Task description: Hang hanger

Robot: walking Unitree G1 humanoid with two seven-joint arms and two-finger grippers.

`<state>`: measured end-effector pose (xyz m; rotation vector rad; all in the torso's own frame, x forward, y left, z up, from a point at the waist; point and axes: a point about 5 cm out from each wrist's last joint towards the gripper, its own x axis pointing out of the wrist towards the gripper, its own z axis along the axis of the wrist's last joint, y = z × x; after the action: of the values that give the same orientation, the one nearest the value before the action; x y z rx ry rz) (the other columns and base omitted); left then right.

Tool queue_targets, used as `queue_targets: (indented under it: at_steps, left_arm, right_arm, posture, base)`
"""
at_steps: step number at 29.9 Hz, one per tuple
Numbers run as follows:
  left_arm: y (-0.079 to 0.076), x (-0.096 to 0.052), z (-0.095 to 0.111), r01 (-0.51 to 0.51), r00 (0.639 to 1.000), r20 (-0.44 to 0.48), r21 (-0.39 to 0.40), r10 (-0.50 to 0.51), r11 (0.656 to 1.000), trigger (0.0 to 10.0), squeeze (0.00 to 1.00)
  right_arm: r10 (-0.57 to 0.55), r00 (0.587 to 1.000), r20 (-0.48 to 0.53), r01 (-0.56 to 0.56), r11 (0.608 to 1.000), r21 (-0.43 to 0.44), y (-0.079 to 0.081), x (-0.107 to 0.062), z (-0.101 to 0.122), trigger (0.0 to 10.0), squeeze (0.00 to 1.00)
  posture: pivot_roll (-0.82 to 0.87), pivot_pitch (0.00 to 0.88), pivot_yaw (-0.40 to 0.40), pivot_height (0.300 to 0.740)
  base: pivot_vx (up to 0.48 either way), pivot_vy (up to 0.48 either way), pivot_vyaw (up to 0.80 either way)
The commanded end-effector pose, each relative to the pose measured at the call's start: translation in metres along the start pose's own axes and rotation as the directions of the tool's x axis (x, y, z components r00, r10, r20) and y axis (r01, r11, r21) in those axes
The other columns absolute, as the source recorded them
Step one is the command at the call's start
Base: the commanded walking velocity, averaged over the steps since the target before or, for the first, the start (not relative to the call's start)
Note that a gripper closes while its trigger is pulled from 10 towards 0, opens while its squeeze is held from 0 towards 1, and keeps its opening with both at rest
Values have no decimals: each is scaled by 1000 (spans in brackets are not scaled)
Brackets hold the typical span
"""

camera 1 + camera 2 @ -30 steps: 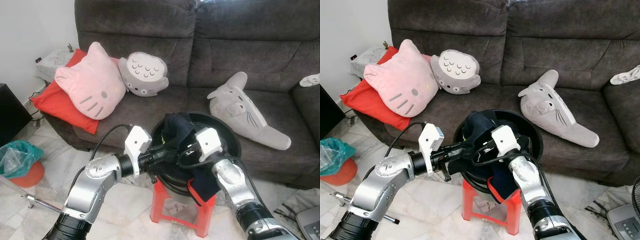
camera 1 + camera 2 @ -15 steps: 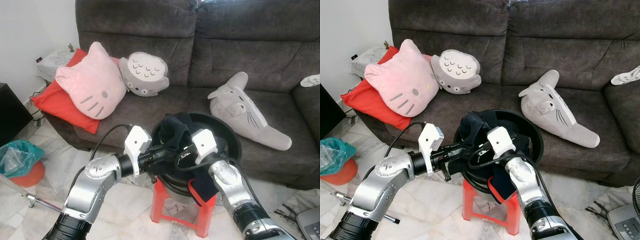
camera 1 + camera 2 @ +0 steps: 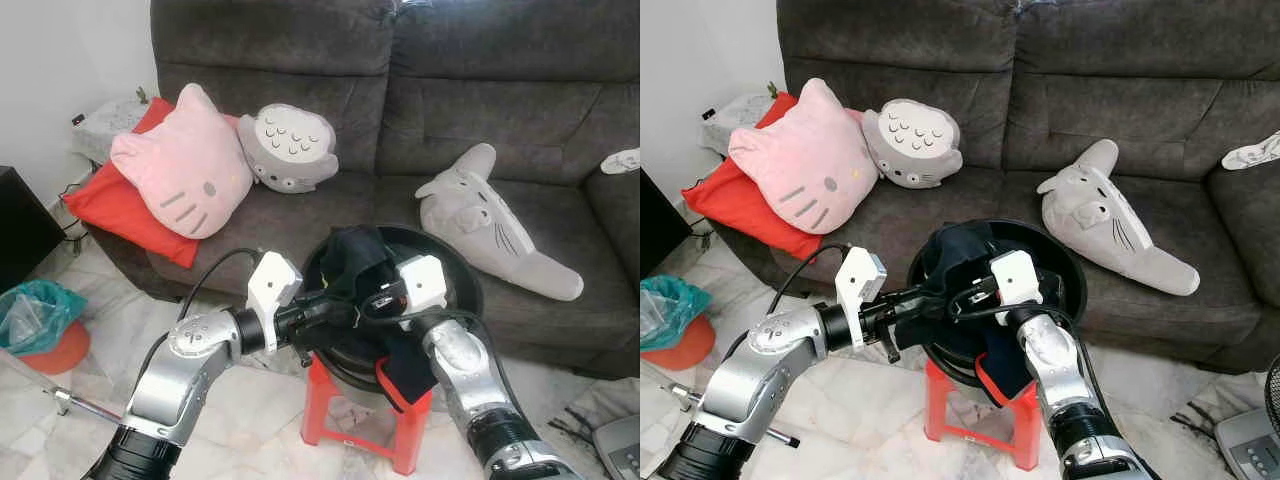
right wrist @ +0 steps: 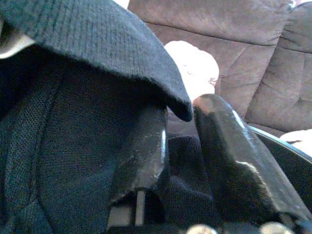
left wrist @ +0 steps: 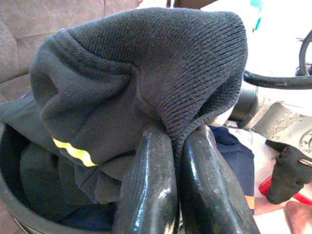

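While both grippers meet at frame centre, I see only my left gripper [image 5: 168,195] pinching the dark garment [image 3: 352,255] over the black tub [image 3: 462,290].

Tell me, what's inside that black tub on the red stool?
The black tub holds dark clothing, bunched up and partly draped over the rim toward the red stool. Only the left gripper pinches it. Anything beneath the fabric is hidden.

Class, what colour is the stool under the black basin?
Red stool, best seen in the left eye view, beneath the black basin.
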<state>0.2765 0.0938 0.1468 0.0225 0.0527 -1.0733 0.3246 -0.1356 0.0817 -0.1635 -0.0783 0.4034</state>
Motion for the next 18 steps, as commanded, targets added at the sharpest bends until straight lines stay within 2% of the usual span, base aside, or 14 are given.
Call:
queue_targets:
  at_steps: [1,7,8,9,10,18]
  left_arm:
    - [0,-2,6,9,1000,11,16,-9,1000,10000,0]
    - [0,-2,6,9,1000,12,15,-9,1000,10000,0]
    - [0,-2,6,10,1000,12,15,-10,1000,10000,0]
    - [0,-2,6,10,1000,12,15,-10,1000,10000,0]
    - [-1,-2,6,11,1000,12,16,-11,1000,10000,0]
    - [-1,-3,7,13,1000,12,16,-13,1000,10000,0]
  right_arm:
    - [12,1000,-6,-12,1000,18,0,-2,-1,10000,1000]
    - [84,996,-42,-84,996,6,0,-3,-4,10000,1000]
    - [114,992,-53,-115,993,-11,1,-3,-5,10000,675]
    - [114,992,-53,-115,993,-11,1,-3,-5,10000,675]
    - [117,992,-56,-118,993,-18,0,-3,-5,10000,0]
    - [123,991,-44,-126,990,-66,-13,0,3,10000,0]
  posture:
    - [-86,0,62,740]
    - [-86,0,62,740]
    - [-86,0,62,740]
    - [-86,0,62,740]
    - [-85,0,62,740]
    - [-82,0,63,740]
  base:
    - [0,0,0]
    - [0,0,0]
    - [0,0,0]
    - [0,0,0]
    - [0,0,0]
    - [0,0,0]
